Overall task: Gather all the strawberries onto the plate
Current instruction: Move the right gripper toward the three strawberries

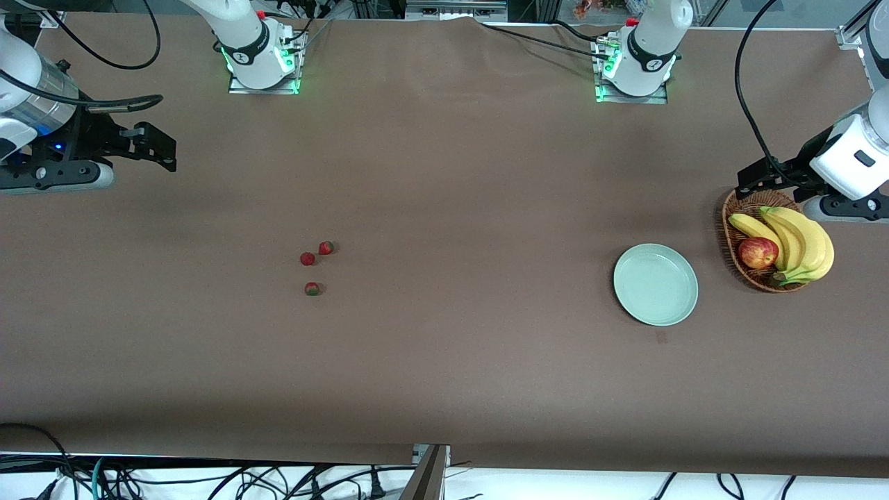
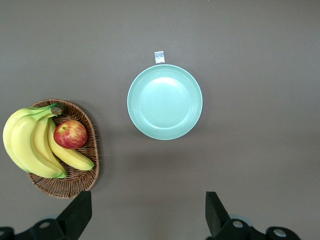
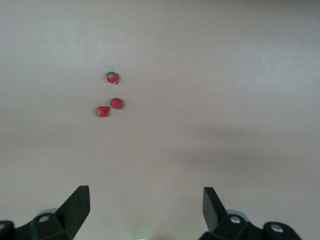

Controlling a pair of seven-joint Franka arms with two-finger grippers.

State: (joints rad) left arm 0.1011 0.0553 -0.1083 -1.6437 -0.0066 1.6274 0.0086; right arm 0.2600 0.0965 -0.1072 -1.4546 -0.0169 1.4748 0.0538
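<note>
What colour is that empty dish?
The plate is pale mint green, plain; the left wrist view shows it best.

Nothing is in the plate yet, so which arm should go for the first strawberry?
Right, probably. The three strawberries lie toward its end, and its open tool looks down on them. The left tool, also open, hangs near the plate and basket.

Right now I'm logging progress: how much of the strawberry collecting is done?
Nothing yet. The plate holds no fruit, and all three strawberries lie on the table toward the right arm's end. Nothing is in hand: the left gripper and right gripper hang open, waiting. All three remain.
</note>
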